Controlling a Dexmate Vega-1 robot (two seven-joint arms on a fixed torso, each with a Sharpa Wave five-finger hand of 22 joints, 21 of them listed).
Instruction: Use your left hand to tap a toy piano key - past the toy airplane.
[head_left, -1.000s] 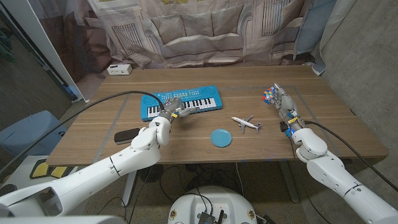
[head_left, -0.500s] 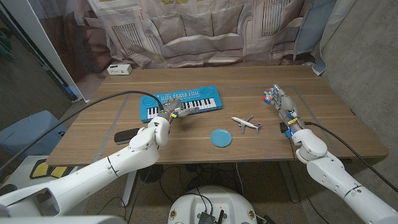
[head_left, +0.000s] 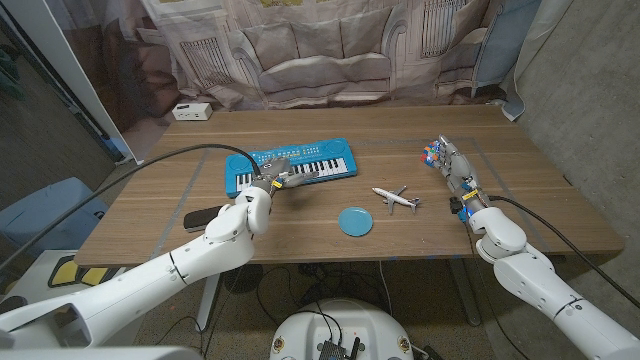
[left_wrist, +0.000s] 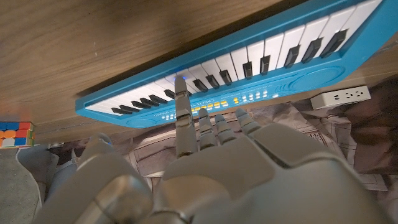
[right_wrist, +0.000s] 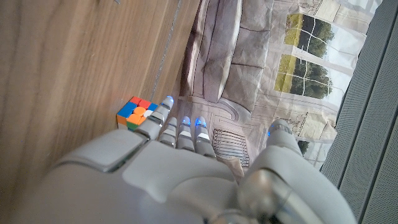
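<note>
left hand (head_left: 283, 176) reaches forward, one finger extended; right hand (head_left: 455, 168) idle.

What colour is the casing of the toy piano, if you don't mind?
Bright blue; the toy piano shows it best in the left wrist view.

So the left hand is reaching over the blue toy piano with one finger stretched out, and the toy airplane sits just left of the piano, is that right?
Not quite. The left hand does extend one finger over the blue toy piano, but the head view shows the toy airplane on the piano's right, nearer the table's front edge, beside the blue disc.
</note>
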